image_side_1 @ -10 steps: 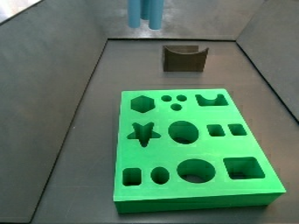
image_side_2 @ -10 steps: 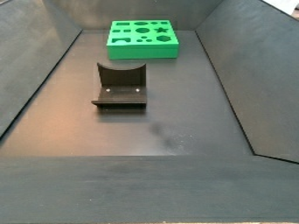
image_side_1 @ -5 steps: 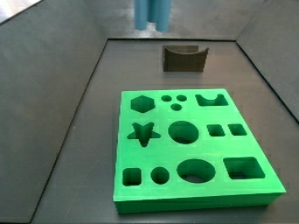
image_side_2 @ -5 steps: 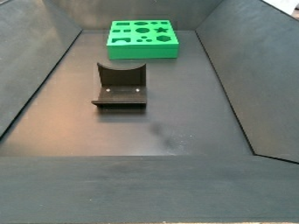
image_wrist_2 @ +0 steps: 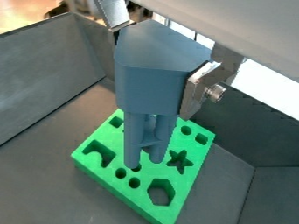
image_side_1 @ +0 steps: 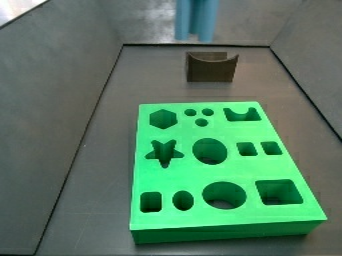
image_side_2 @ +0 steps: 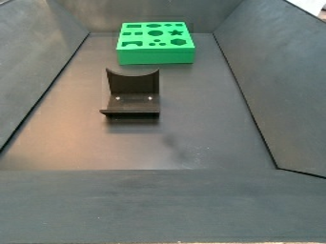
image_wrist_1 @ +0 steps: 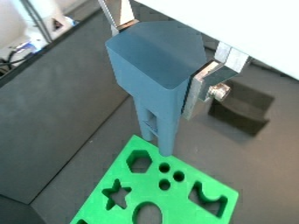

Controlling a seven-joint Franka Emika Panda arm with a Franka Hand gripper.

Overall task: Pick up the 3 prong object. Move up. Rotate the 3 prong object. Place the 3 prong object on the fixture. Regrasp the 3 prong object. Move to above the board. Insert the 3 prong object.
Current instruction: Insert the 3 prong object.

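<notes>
A: In both wrist views the tool (image_wrist_1: 158, 66) is pinching the 3 prong object (image_wrist_1: 152, 83) by its wide upper end, one silver finger (image_wrist_1: 205, 83) pressed to its side. The prongs hang down over the board (image_wrist_1: 117, 188).

B: And the risk?

A: I'd judge misalignment. In a wrist view the prong tips (image_wrist_2: 145, 153) hover over the board (image_wrist_2: 105, 144) among several cut-outs, and I can't tell which one they sit above. Lowered off-centre, the tips would catch the green rim and the piece could twist in the grip.

B: The side views?

A: One shows only the blue prongs (image_side_1: 201, 15) at the upper edge, high above the board's edge nearest the fixture; the tool itself is out of that frame. So travel down to the board seems unfinished.

B: The last one?

A: Just the fixture (image_side_2: 130, 92) and the board (image_side_2: 158, 52) on the floor; no tool visible there. A grip on one end only means any knock could swing the piece.
</notes>
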